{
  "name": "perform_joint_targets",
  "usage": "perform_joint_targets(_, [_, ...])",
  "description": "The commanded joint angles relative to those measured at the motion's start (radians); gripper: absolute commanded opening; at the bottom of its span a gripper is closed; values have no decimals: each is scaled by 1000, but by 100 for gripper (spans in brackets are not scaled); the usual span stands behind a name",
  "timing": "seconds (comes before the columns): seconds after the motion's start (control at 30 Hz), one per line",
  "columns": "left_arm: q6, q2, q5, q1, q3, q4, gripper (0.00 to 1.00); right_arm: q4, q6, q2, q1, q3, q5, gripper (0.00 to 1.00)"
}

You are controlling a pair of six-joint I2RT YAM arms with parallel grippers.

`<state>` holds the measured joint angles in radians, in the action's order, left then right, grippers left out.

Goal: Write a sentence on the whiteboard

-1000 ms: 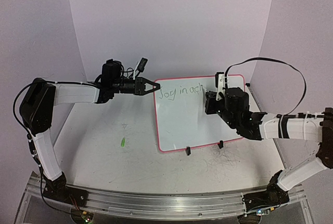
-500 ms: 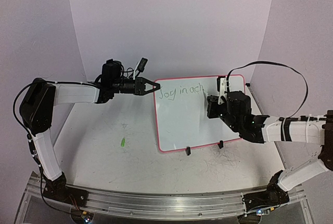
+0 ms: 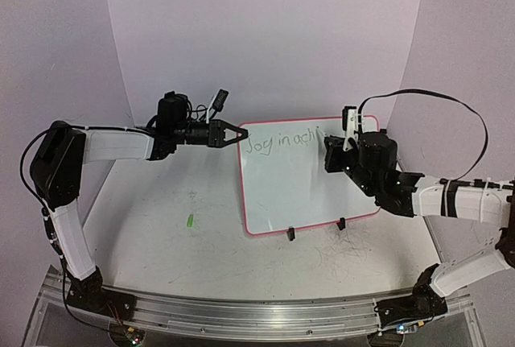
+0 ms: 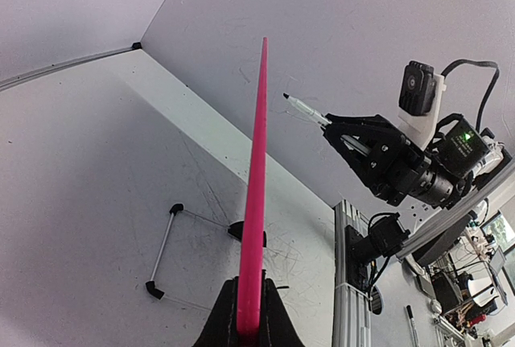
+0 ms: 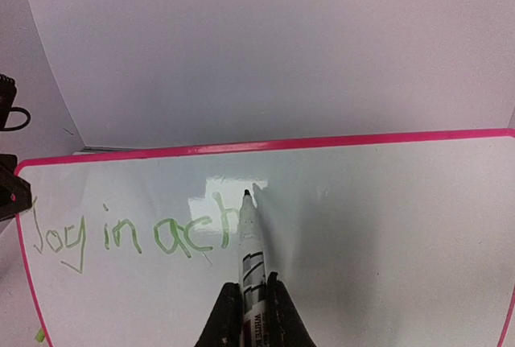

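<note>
The whiteboard (image 3: 299, 194), glossy white with a pink rim, stands tilted on two black clip feet (image 3: 290, 234). My left gripper (image 3: 240, 134) is shut on its upper left corner; in the left wrist view the rim (image 4: 256, 194) runs edge-on out of the gripper (image 4: 249, 316). The sentence (image 5: 121, 237) reads "Joy in ach" in green along the board's (image 5: 386, 234) top. My right gripper (image 5: 251, 295) is shut on a white marker (image 5: 252, 250). Its tip is at the board just right of the "h". From the top that spot shows just left of the right gripper (image 3: 330, 154).
A small green piece (image 3: 190, 221) lies on the table left of the board. Grey scribble marks (image 3: 342, 246) cover the table in front. A thin wire stand (image 4: 165, 250) sits behind the board. Purple walls close the back and sides; an aluminium rail (image 3: 241, 315) runs along the near edge.
My right gripper has moved right and slightly up along the top line with the marker, and the green writing has grown by a stroke. The left arm and the board have not moved.
</note>
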<state>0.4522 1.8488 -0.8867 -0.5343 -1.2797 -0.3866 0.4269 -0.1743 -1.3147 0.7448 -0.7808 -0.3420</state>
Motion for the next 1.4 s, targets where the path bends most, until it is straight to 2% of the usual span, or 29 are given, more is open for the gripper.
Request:
perform_joint_targets(0.0, [-43, -22, 33, -24, 8, 19, 0, 42, 22, -32, -5, -50, 6, 0])
perform_joint_targets(0.37, [-43, -22, 32, -24, 7, 18, 0, 18, 9, -62, -9, -40, -82, 0])
perform_joint_targets(0.7, [-42, -19, 31, -24, 6, 19, 0, 18, 4, 28, -7, 9, 12, 0])
perform_joint_targets(1.37, [-42, -19, 29, -24, 6, 19, 0, 15, -11, -47, -10, 10, -24, 0])
